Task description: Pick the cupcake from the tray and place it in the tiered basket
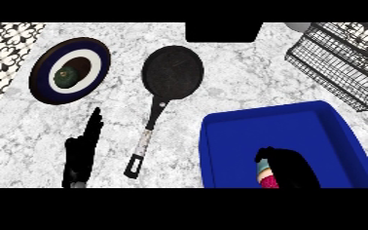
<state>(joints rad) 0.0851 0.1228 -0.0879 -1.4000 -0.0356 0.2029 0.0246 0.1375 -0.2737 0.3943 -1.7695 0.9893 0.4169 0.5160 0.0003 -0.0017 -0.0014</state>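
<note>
Single head view, steeply down on counter [237, 78]

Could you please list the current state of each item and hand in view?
Pink-frosted cupcake: in tray, right hand curled over it.
Blue plastic tray: on counter.
Black wire tiered basket: no cupcake inside.
Black frying pan: empty.
Right hand: curled around cupcake.
Left hand: open, resting.

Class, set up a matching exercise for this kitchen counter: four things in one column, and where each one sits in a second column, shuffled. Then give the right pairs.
Things:
1. cupcake
2. frying pan
3. tiered basket
4. left hand

Places:
A. far right corner of the counter
B. inside the blue tray, under the right hand
C. resting open at the lower left
D. middle of the counter, handle toward the robot

Pairs: 1-B, 2-D, 3-A, 4-C
</note>
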